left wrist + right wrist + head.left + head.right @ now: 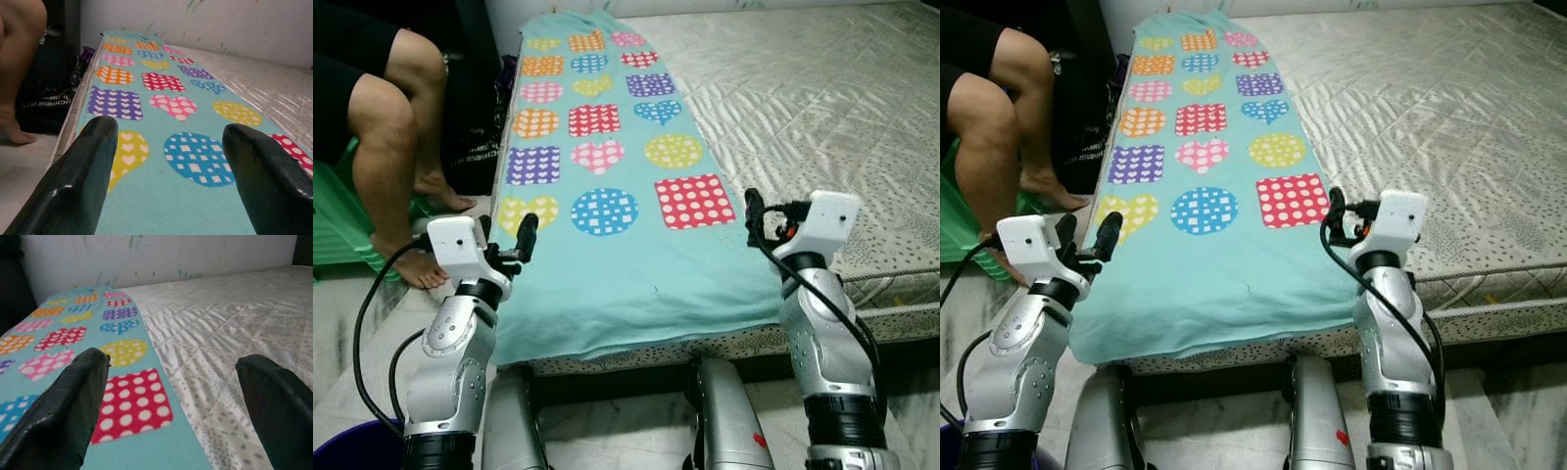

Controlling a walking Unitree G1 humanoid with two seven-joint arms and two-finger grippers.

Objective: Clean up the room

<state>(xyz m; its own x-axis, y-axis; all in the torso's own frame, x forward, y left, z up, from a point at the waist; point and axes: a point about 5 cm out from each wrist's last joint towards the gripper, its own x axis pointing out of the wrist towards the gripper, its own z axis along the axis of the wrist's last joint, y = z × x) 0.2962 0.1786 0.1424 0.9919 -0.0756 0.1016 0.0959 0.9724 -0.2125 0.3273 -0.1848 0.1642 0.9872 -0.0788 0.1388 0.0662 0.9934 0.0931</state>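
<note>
While both arms are raised before the bed, the left gripper has its jaws spread wide, holding and touching nothing; the turquoise blanket with coloured hearts, circles and squares lies just ahead of and below them, its near left corner closest. With jaws equally wide and empty, the right gripper hovers over the blanket's right edge: blanket ahead of one finger, bare quilted mattress ahead of the other. Beyond the left jaws, beside the bed, a person's bare legs show.
</note>
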